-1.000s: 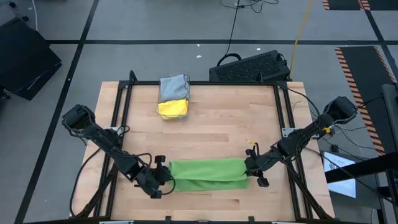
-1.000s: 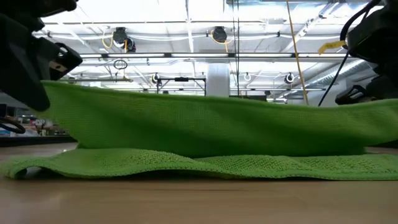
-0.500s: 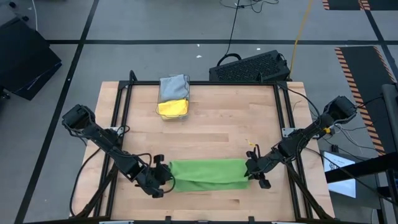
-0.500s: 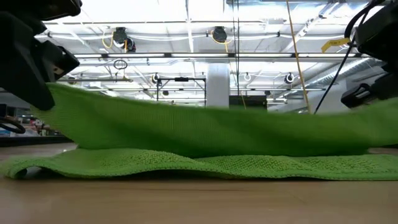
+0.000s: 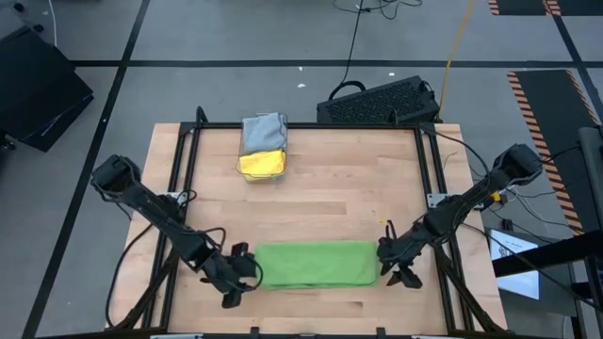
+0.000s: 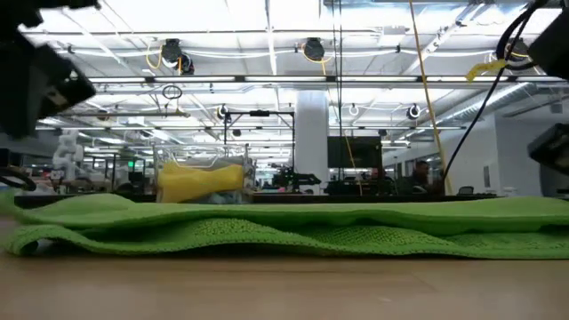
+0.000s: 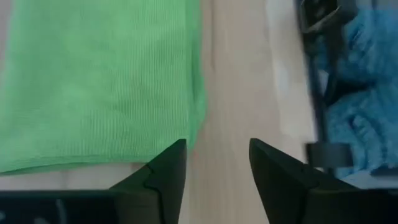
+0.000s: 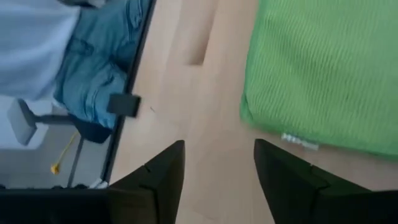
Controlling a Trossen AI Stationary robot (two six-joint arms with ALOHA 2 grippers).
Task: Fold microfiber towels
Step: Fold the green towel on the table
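From above, a wooden table (image 5: 311,188) stands on a grey floor, a dark speckled case beyond its top edge, right of centre. The bright green towel (image 5: 314,263) lies folded in half in the lower middle of the frame. The left gripper (image 5: 241,277) sits just off its left end and the right gripper (image 5: 399,267) just off its right end; neither holds the cloth. A clear bin (image 5: 263,151) at upper left holds a yellow towel (image 5: 262,164) and a grey towel (image 5: 263,131).

At table height, against a hall of ceiling lights, the green towel (image 6: 284,228) rests flat in two layers across the lower frame.

In the left wrist view, the fingers (image 7: 163,176) stand apart over bare wood, the cloth's edge beside them.

In the right wrist view, the fingers (image 8: 163,171) are likewise spread and empty, the towel's tagged corner at centre right.

The first fold looks finished. The next move likely calls for regripping one short end and carrying it across for a second fold.
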